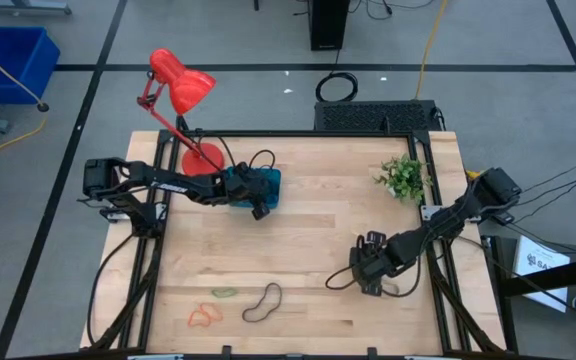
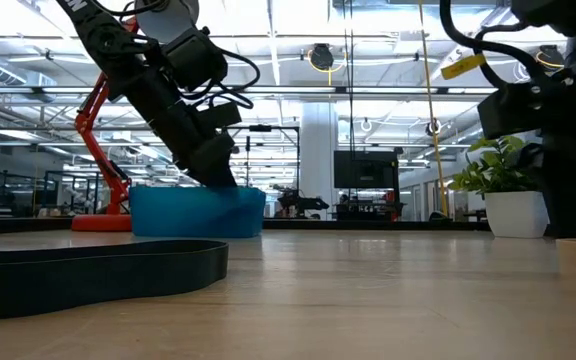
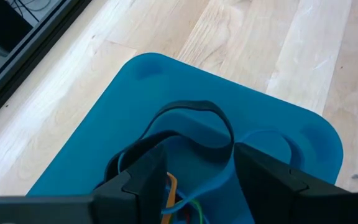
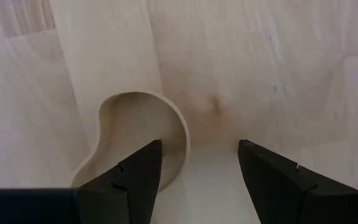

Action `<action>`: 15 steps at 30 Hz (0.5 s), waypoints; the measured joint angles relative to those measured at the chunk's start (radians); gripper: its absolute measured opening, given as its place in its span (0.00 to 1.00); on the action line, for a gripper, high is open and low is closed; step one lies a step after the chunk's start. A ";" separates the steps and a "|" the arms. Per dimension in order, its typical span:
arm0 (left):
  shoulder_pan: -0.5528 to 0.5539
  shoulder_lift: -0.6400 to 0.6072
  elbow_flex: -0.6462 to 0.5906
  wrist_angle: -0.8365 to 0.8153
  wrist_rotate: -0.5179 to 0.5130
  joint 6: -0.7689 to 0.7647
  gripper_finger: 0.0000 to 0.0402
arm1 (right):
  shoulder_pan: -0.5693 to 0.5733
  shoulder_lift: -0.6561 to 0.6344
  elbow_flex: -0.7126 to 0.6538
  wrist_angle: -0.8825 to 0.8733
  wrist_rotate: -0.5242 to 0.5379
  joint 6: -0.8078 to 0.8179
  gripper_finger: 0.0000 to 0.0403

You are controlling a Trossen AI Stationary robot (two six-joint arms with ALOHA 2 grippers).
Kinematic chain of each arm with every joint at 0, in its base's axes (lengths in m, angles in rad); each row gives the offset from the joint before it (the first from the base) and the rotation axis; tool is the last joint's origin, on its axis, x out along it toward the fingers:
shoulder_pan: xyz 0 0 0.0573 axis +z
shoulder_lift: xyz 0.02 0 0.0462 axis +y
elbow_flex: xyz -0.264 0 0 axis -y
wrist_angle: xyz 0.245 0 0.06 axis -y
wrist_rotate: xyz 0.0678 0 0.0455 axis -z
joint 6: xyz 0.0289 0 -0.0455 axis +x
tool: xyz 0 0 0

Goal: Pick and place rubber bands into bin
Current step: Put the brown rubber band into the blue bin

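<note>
High view: left claw (image 1: 258,197) over the teal bin (image 1: 272,180) at the desk's (image 1: 308,240) far left, beside the red lamp (image 1: 181,85). Right claw (image 1: 370,268) low over bare wood toward the right side, well apart from the bin. Three loose bands near the front edge: green (image 1: 224,293), orange (image 1: 205,317), black (image 1: 262,303). Potted plant (image 1: 403,177) at the far right.

Low view: left arm slanting down into the bin (image 2: 198,212), claw tip hidden behind the bin wall. Lamp base just left of the bin. Black band (image 2: 88,270) lying flat in the foreground. Plant (image 2: 513,195) in a white pot at right, part of the right arm in front of it.

Left wrist view: left claw (image 3: 201,171) released, fingers (image 3: 145,177) spread, nothing pinched between them. Black band (image 3: 191,109) lying in the bin (image 3: 104,112) just ahead of the fingertips, blue, orange and green bands (image 3: 176,202) bunched under the claw.

Right wrist view: right claw (image 4: 201,171) released, fingers (image 4: 138,174) wide apart, close above the desk (image 4: 260,74). Tan band (image 4: 166,118) curled on the wood just ahead of one finger, not gripped.
</note>
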 joint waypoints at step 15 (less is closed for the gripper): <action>0.000 0.000 0.000 0.002 0.000 -0.003 0.48 | -0.015 0.004 0.000 0.040 0.003 -0.054 0.15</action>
